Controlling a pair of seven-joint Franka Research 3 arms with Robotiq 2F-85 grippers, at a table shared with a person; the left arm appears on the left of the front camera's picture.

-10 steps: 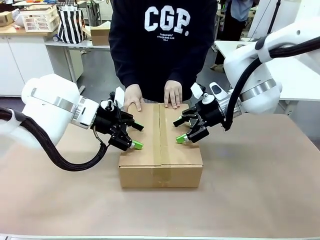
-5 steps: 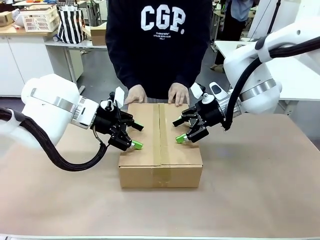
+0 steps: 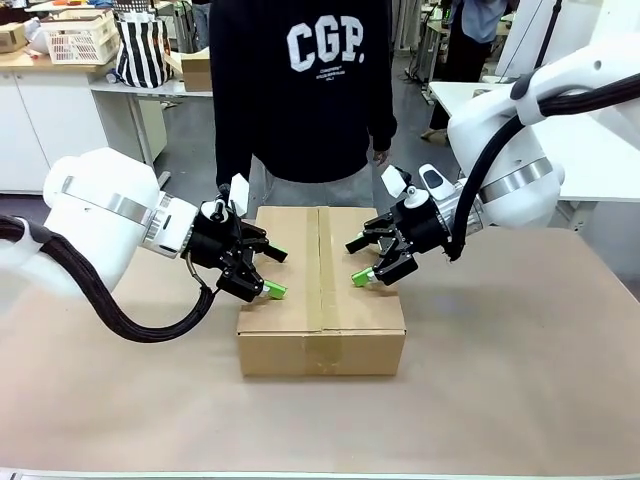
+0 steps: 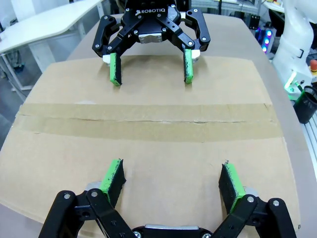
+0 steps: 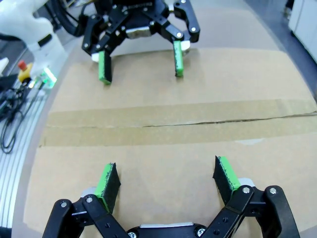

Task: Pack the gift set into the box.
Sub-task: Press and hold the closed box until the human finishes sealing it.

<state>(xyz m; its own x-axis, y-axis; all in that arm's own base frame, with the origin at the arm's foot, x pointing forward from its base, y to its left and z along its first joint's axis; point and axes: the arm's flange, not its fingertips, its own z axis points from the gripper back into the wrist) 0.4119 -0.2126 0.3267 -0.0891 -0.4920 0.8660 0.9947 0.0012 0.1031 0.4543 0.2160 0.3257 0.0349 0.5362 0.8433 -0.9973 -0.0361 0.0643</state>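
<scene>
Flanking box (image 3: 290,305), left hand (image 3: 275,272) is held at 9 o'clock of seam (image 3: 320,250), right hand (image 3: 357,262) at 3 o'clock; seam runs 12-to-6; both hands spread apart, equally near.

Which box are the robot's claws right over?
The big taped box on the table: the left gripper and right gripper hang open over its top. The small box sits far back on a counter.

White cabinet (image 3: 40,130), striped bag (image 3: 143,50), grey floor (image 3: 195,150), white table (image 3: 600,155)
</scene>
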